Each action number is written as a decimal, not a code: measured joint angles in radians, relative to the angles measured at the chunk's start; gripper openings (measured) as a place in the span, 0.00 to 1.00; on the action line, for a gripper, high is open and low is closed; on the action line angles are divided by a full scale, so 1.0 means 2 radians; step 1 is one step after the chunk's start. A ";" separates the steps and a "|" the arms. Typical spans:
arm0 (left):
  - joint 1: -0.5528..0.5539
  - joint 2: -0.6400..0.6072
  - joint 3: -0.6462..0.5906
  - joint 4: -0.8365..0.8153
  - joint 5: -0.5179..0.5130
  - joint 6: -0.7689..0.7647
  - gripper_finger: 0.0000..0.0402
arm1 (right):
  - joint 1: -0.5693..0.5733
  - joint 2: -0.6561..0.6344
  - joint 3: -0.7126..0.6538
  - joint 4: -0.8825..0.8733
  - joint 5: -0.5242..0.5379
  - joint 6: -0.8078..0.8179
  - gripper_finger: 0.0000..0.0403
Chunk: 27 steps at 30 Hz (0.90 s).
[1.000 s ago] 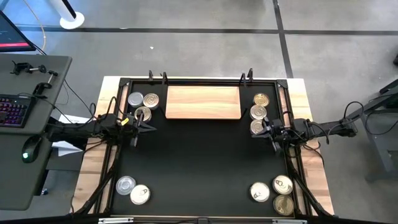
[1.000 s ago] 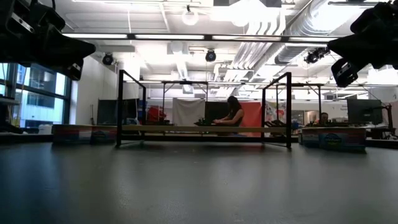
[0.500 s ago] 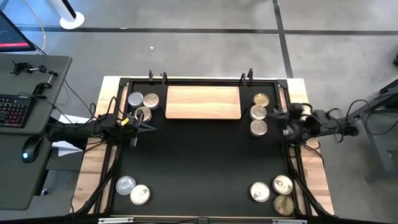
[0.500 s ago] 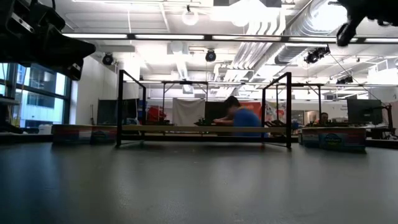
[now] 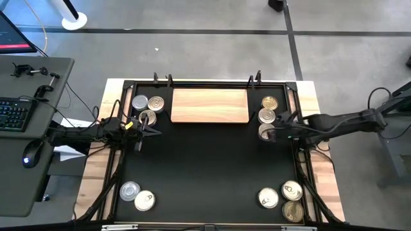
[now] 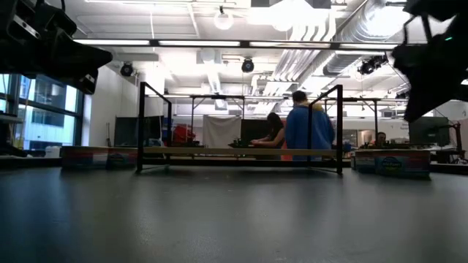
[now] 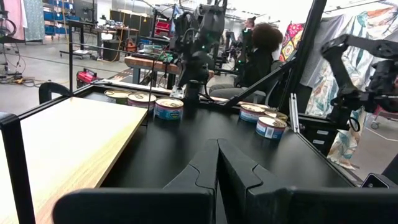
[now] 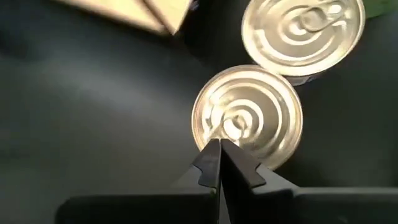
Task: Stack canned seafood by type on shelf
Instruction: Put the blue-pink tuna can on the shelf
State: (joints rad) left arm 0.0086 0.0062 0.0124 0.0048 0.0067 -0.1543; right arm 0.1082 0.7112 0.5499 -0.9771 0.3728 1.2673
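The canned seafood stands in groups on the black mat: three tins at the far left [image 5: 148, 106], three at the far right [image 5: 268, 117], two at the near left [image 5: 137, 196], three at the near right [image 5: 282, 199]. The pale wooden shelf [image 5: 209, 105] lies flat at the far middle. My right gripper [image 8: 219, 155] is shut and slants down over the silver lid of the nearest far-right tin [image 8: 247, 115], apparently clear of it. My left gripper [image 7: 217, 163] is shut and level, beside the far-left tins, touching nothing.
A black frame [image 5: 295, 115] runs round the mat, with clamps at the far edge [image 5: 162, 79]. The middle of the mat [image 5: 205, 160] holds no objects. A desk with a keyboard [image 5: 16, 112] stands to the left of the table. People stand in the room behind [image 6: 307, 128].
My right gripper has risen, tipped from level to pointing steeply down and rolled. It first drew back toward the table's right edge, then reached out over the nearest far-right tin. It has stayed shut. No tin has moved.
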 joint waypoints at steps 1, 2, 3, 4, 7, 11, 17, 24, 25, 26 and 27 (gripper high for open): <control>0.000 0.000 0.000 0.000 0.000 0.001 0.00 | -0.008 0.018 0.000 0.004 0.010 0.022 0.00; 0.000 0.000 0.000 0.001 -0.001 0.010 0.00 | -0.018 0.035 0.000 0.006 0.014 0.045 0.00; 0.000 0.000 0.000 0.001 -0.006 0.024 0.00 | -0.028 0.051 0.000 0.010 0.011 0.063 0.00; 0.000 0.000 0.000 0.003 -0.010 0.031 0.00 | -0.037 0.067 0.000 0.013 0.002 0.077 0.00; -0.001 0.000 0.000 0.023 -0.008 -0.012 0.00 | -0.061 0.109 0.000 0.021 -0.022 0.091 0.00; -0.001 0.000 0.000 0.070 -0.019 -0.092 0.00 | -0.087 0.142 0.000 0.040 -0.031 0.075 0.00; -0.003 0.018 0.001 0.131 -0.037 -0.200 0.00 | -0.107 0.159 0.000 0.044 -0.029 0.065 0.00; -0.026 0.130 0.017 0.159 -0.035 -0.253 0.00 | -0.102 0.188 0.001 0.082 -0.065 0.002 0.00; -0.030 0.153 0.028 0.164 -0.035 -0.248 0.00 | -0.095 0.197 0.001 0.093 -0.067 -0.006 0.00; -0.033 0.178 0.042 0.167 -0.034 -0.239 0.00 | -0.089 0.207 0.002 0.104 -0.068 -0.010 0.00; -0.036 0.206 0.059 0.169 -0.034 -0.229 0.00 | -0.083 0.216 0.002 0.118 -0.068 -0.015 0.00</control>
State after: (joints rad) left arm -0.0637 0.4174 0.1301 0.3420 -0.0608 -0.6121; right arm -0.0569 1.1434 0.5545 -0.7413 0.2359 1.2372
